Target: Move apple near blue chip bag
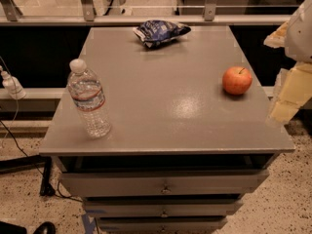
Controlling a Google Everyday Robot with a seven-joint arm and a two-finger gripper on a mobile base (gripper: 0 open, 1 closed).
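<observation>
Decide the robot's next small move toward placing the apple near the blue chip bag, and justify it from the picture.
Probably shift the gripper, now beside the table's right edge, leftward over the apple. The apple sits ungrasped near that edge, close to the gripper, while the blue chip bag lies at the far edge, well apart from it.

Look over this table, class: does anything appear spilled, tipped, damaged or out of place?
Nothing stands out. The water bottle stands upright and capped at front left, the apple sits whole at the right, and the blue chip bag lies wrinkled at the back. No spill shows on the table. The gripper is off its right edge.
</observation>
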